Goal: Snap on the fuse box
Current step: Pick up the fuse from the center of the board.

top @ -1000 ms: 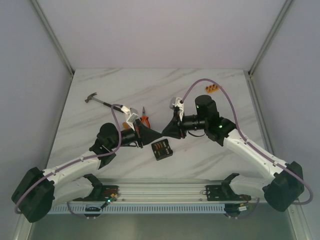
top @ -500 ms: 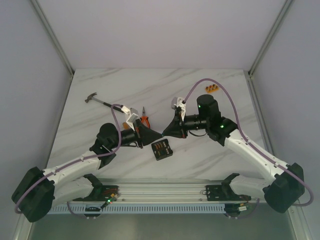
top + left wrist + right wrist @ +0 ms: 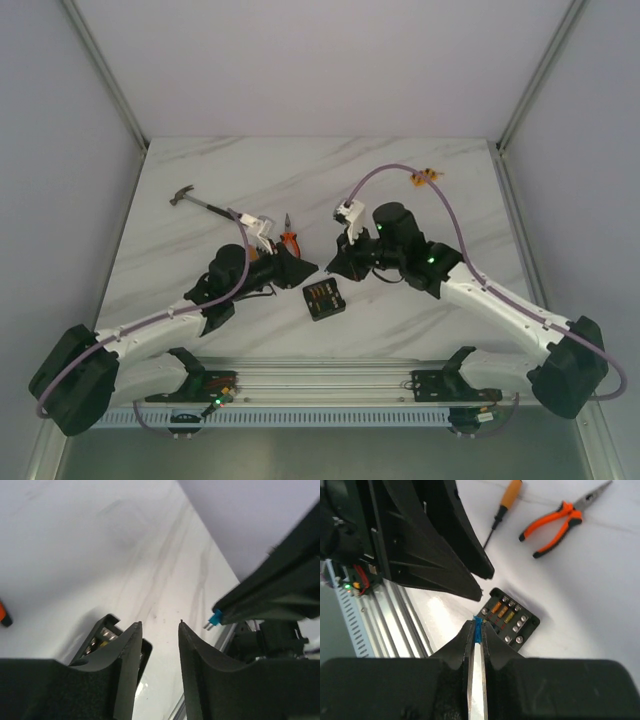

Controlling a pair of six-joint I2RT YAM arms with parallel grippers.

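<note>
The marble table [image 3: 200, 190] carries everything. Over its front half the left gripper [image 3: 160, 625] hangs low, jaws partly apart with nothing between them. The right gripper [image 3: 476, 627] faces it, jaws closed to a sliver. The fuse box [image 3: 324, 298] lies flat just in front of both, fuses showing. Behind lie a hammer [image 3: 200, 203], pliers [image 3: 560, 522] and a screwdriver [image 3: 502, 510]. Smallest of all is a blue fuse [image 3: 477, 630], pinched between the right gripper's tips.

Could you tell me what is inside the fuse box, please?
Inside the fuse box: a few orange and yellow fuses and rows of metal terminals. The right gripper hides its near edge.
</note>
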